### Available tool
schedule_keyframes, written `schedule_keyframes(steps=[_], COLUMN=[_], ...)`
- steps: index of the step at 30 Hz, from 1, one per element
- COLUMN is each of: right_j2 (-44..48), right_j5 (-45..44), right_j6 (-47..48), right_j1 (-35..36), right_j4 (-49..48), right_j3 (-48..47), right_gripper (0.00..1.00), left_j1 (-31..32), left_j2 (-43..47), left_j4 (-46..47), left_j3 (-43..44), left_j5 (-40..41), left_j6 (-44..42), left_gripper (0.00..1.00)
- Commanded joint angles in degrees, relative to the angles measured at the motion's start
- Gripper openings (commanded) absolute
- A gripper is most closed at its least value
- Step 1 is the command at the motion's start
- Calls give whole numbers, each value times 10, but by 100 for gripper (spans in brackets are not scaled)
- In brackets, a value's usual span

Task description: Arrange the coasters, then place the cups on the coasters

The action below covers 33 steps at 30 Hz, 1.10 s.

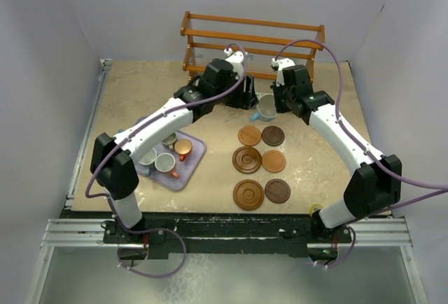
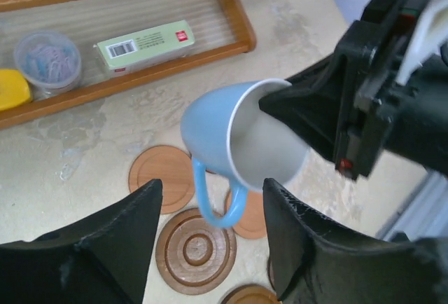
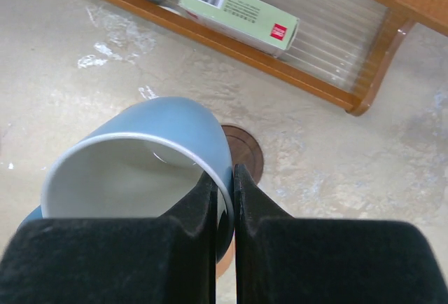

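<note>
Now held: a pale blue cup [image 1: 266, 110], tipped over with its handle hanging down, in the air toward the table's [image 1: 210, 199] far edge, just beyond the coasters.
right gripper [image 3: 224, 185]: clamped on the cup's rim, one finger inside the wall and one outside. It is a thin pinch on the wall alone.
left gripper [image 2: 210, 186]: jaws apart, one on either side of the handle, touching nothing that I can see.
coasters [image 1: 246, 159]: six, in two columns of three right of the table's middle, all bare.
other cups [image 1: 165, 162]: on the lavender tray [image 1: 190, 174] toward the left edge.
step, as I judge it: a hand-over at its end, with the right arm due to carry the cup to a coaster.
doing it well: draw the left arm back toward the left edge first, so its fingers miss the handle. Then turn the right wrist until the cup stands upright, lower it square onto a far-row coaster, and open only once the base sits flat.
risk: held by the rim alone, the cup may swing or slip, so move slowly.
</note>
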<state>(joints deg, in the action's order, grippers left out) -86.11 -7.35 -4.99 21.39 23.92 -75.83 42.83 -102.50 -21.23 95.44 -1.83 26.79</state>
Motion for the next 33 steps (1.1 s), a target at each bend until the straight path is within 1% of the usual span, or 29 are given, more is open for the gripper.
schedule_keyframes(steps=[1, 3, 6, 10, 13, 19, 24, 29, 33], right_j2=[21, 19, 13, -3, -20, -71, -106, -131, -138], right_j5=[17, 25, 34, 69, 102, 121, 141, 163, 174], right_j6=[38, 56, 90, 131, 163, 192, 210, 220, 225], right_j1=[-16, -25, -31, -42, -50, -60, -79, -91, -93], right_j4=[-18, -5, 13, 42, 49, 64, 73, 88, 89], right_j3=[-31, -30, -27, -25, -21, -41, -58, -77, -79], right_gripper=[0, 0, 0, 0, 0, 0, 0, 0, 0], left_j1=[-56, -86, -124, -176, -203, -223, -225, -226, -228], left_j2=[45, 49, 55, 78, 104, 149, 195, 226, 249], left_j4=[66, 58, 22, -10, -31, -66, -50, -57, -55], left_j3=[-31, -37, -38, -65, -85, -119, -174, -194, -212], left_j5=[-171, -216, -264, -292, -280, -251, -229, -188, -174], left_j6=[-50, -83, -146, -205, -251, -330, -362, -388, -400], left_gripper=[59, 61, 62, 63, 67, 69, 72, 72, 73])
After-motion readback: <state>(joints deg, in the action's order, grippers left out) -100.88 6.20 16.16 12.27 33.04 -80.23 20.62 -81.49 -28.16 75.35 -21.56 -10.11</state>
